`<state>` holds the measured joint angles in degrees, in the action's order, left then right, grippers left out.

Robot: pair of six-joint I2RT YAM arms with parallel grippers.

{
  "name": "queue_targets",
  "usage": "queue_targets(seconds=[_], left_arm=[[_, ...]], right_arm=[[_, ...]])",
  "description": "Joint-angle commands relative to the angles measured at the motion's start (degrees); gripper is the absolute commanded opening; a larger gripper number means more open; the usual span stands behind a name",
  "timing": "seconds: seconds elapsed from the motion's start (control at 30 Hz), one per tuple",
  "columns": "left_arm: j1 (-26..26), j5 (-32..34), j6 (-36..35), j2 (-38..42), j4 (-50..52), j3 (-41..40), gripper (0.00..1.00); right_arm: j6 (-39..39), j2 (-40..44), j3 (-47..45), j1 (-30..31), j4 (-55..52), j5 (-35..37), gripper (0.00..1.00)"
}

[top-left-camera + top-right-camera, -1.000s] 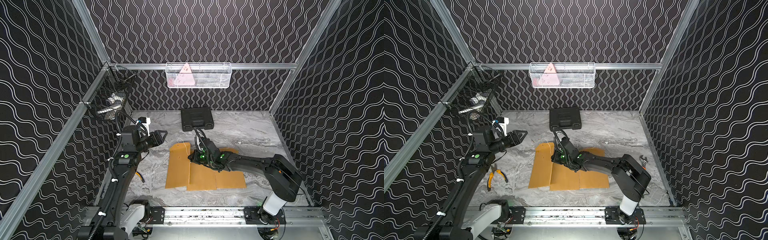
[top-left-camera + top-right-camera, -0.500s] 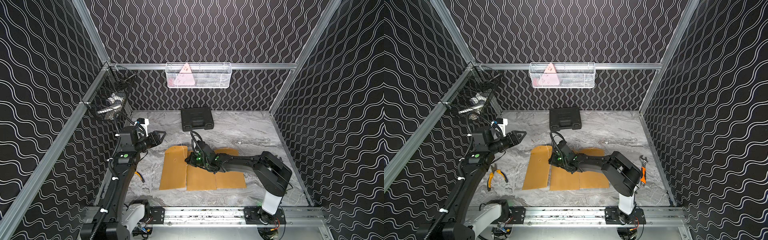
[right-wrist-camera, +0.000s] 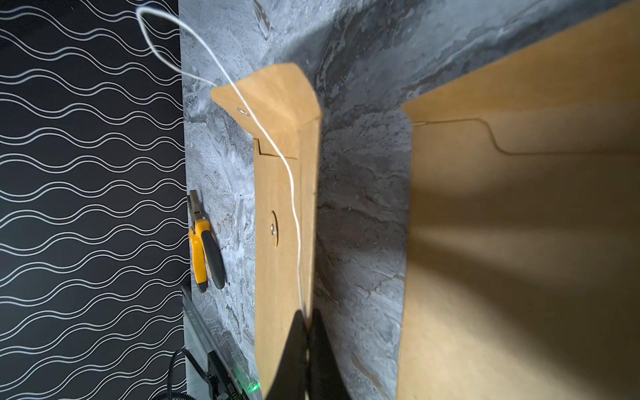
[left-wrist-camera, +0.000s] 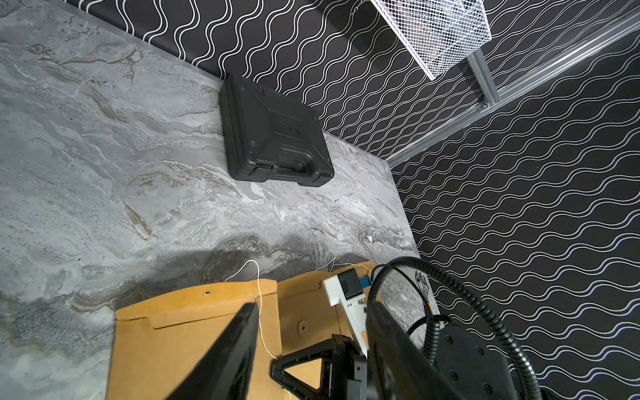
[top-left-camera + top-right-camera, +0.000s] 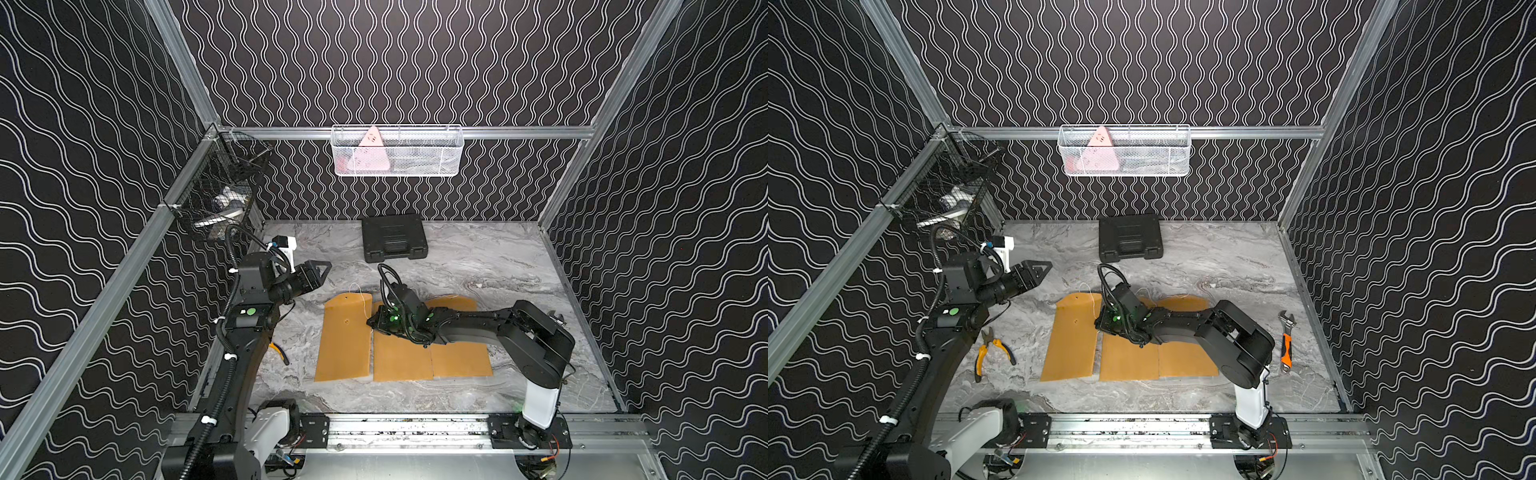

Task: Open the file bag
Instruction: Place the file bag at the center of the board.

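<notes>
Leftward goes the right gripper [image 5: 371, 323] since a second ago, and the left-hand kraft file bag [image 5: 345, 336] has slid with it; it now sits tilted on the marble counter [image 5: 478, 266], its right edge held up, a gap apart from the neighbouring kraft bag [image 5: 401, 357]. That gripper is clenched on the bag's white string [image 3: 291, 180], which runs free from the flap's rivet. Meanwhile the left gripper [image 5: 323, 269] hovers released, left of the bag's far end, holding nothing.
</notes>
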<state>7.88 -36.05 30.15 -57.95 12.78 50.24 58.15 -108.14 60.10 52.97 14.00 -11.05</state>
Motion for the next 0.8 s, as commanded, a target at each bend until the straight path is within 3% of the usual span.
queue_targets(seconds=[0.0, 0.77], left_arm=[[0.2, -0.8, 0.1, -0.1, -1.6, -0.1, 0.54], [0.6, -1.3, 0.4, 0.0, -2.1, -0.3, 0.53]], right_arm=[[1.1, -0.2, 0.0, 0.1, 0.7, 0.8, 0.07], [1.3, -1.1, 0.3, 0.0, -1.5, 1.6, 0.21]])
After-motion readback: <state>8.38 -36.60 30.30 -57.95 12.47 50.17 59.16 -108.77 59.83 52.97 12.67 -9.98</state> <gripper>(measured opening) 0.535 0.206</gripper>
